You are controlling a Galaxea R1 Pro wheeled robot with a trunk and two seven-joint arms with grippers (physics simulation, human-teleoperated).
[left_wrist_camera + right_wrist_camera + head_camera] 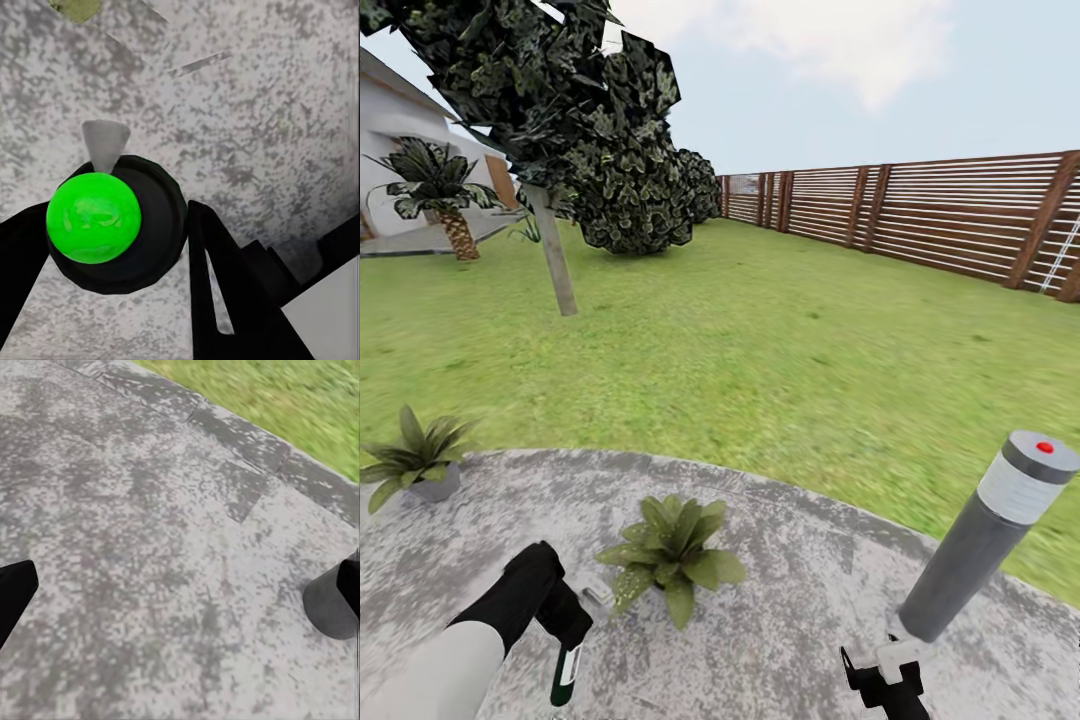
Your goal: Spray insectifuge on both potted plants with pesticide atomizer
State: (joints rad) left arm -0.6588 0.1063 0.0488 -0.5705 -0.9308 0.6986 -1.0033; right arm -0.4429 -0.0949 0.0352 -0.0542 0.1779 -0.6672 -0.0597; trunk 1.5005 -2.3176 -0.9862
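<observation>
While left tool [565, 640] clamps pesticide atomizer [568, 672] over grey patio [780, 600], right tool [880, 680] spread; lawn beyond.

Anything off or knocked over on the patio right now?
No: the bollard lamp stands upright, though the wide head camera makes it look slanted. Both potted plants sit upright on the stone patio. The pesticide atomizer hangs from the left gripper.

Bright green pesticide atomizer [94, 217] between two black fingers [225, 285], above speckled grey patio [262, 112].
</observation>
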